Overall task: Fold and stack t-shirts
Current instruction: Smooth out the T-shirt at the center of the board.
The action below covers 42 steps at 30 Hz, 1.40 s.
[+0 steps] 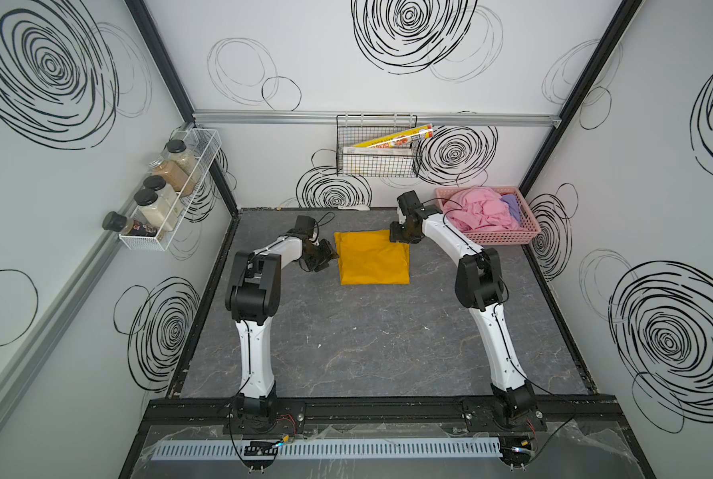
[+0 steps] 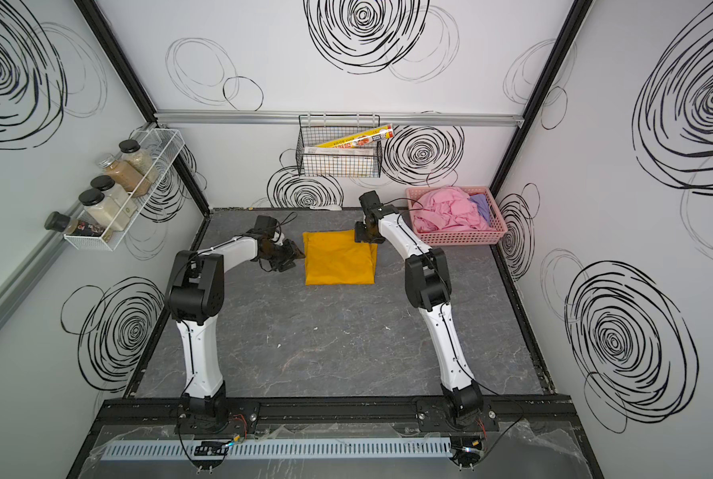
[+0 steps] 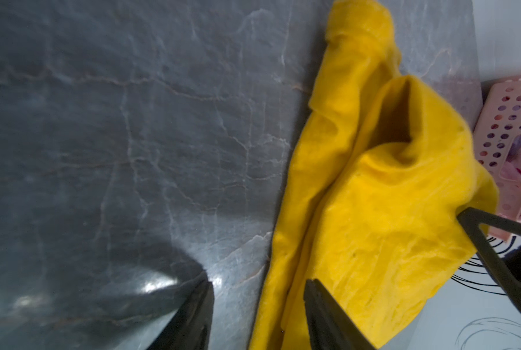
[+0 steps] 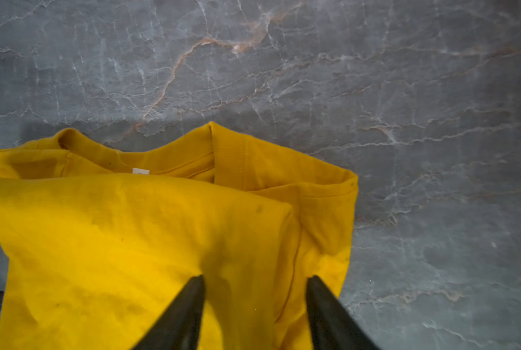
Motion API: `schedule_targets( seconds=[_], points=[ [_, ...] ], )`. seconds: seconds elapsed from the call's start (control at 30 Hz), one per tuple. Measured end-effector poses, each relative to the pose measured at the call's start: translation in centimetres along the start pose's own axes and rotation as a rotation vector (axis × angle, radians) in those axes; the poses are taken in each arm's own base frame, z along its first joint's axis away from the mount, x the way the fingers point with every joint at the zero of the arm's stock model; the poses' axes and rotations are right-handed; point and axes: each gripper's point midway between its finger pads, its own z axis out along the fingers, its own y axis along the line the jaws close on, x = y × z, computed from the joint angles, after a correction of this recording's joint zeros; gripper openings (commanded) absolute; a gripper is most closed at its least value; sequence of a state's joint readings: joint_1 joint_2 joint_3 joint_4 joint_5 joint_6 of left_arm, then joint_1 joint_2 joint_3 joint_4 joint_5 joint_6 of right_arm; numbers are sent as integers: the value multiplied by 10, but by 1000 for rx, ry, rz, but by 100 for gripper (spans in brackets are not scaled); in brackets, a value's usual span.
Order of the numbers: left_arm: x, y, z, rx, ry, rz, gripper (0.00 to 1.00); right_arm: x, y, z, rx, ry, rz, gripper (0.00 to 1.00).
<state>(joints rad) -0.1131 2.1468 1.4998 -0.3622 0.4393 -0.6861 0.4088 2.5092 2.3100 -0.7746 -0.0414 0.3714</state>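
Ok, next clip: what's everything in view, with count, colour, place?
yellow t-shirt: one, mustard, folded, table's far middle
pink t-shirt: one, light pink, crumpled in the plastic basket
purple t-shirt: one, lavender, beside the pink one
plastic basket: one, pink, table's far right corner
table: one, grey marble
wire rack: one, white, left wall
spice jars: five, mostly black-lidded, in the wire rack
wire basket: one, black, back wall
boxes: two, yellow and white, in the wire basket
left gripper: black, open, at the yellow t-shirt's left edge
right gripper: black, open, over its far right corner
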Motion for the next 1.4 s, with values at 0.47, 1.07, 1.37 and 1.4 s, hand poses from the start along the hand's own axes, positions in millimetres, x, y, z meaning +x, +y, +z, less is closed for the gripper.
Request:
schedule_targets(
  seconds=[0.47, 1.07, 1.37, 1.4],
  points=[
    [7, -151, -42, 314, -56, 210, 55, -2, 13, -65, -52, -51, -32, 0],
    [-14, -112, 65, 395, 126, -38, 55, 79, 13, 7, -49, 136, -63, 0],
    [-49, -92, 47, 420, 78, -91, 55, 88, -3, -4, 14, 109, -71, 0],
    [-50, -91, 44, 422, 73, -91, 55, 91, -8, -9, 35, 114, -73, 0]
  ],
)
